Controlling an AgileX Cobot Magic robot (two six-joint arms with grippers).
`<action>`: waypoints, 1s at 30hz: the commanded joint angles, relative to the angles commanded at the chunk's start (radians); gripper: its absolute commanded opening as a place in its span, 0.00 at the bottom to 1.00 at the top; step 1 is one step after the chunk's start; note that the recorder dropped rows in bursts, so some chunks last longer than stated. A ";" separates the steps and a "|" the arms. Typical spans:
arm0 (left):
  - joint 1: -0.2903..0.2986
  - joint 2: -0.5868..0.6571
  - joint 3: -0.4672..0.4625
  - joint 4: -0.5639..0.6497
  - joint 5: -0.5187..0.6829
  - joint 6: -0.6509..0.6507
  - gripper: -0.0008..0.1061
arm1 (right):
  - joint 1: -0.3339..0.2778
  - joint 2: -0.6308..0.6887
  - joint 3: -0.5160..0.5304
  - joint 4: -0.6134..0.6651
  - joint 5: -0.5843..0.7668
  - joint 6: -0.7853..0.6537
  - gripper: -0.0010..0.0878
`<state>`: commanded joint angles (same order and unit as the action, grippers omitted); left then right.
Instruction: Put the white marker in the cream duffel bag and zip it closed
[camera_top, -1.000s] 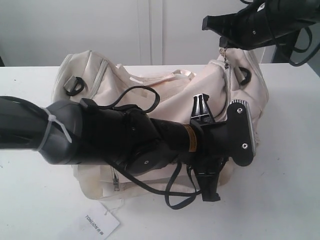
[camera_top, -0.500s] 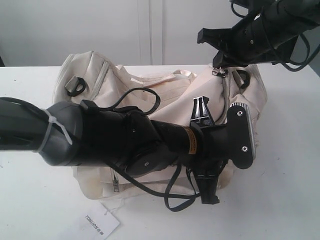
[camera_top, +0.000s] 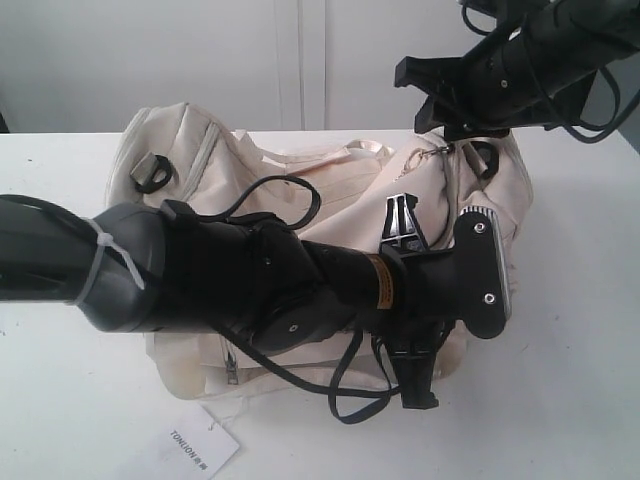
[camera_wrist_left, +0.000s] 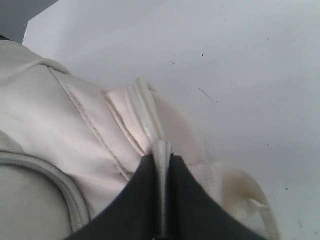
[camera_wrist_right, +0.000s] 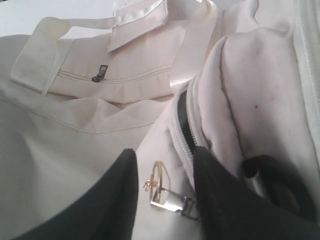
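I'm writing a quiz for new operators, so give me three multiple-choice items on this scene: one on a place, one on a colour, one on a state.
1. Where does the paper tag lie?
A on the table, beside the bag
B on top of the bag
C hidden under the bag

2. What colour is the bag?
A blue
B cream
C black

3. How is the left gripper?
A open above the table
B open inside the bag
C shut on a fold of the bag

Key:
1 A, the tag rests on the bare tabletop at the bag's edge.
2 B, its fabric looks cream in every view.
3 C, the left wrist view shows the jaws pinching a cream fold.
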<state>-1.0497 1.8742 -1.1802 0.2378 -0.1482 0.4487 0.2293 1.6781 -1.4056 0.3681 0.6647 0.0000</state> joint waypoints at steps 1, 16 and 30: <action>0.000 0.000 0.000 0.000 0.000 0.000 0.06 | 0.000 -0.008 0.000 0.000 0.015 0.000 0.42; 0.000 -0.035 0.000 -0.002 0.045 -0.014 0.52 | -0.012 -0.093 0.000 -0.004 0.179 0.026 0.42; 0.000 -0.252 0.000 -0.052 0.417 -0.139 0.52 | -0.012 -0.121 0.000 -0.006 0.265 0.024 0.35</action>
<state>-1.0497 1.6218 -1.1802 0.1858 0.2689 0.3100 0.2177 1.5568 -1.4056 0.3622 0.9293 0.0243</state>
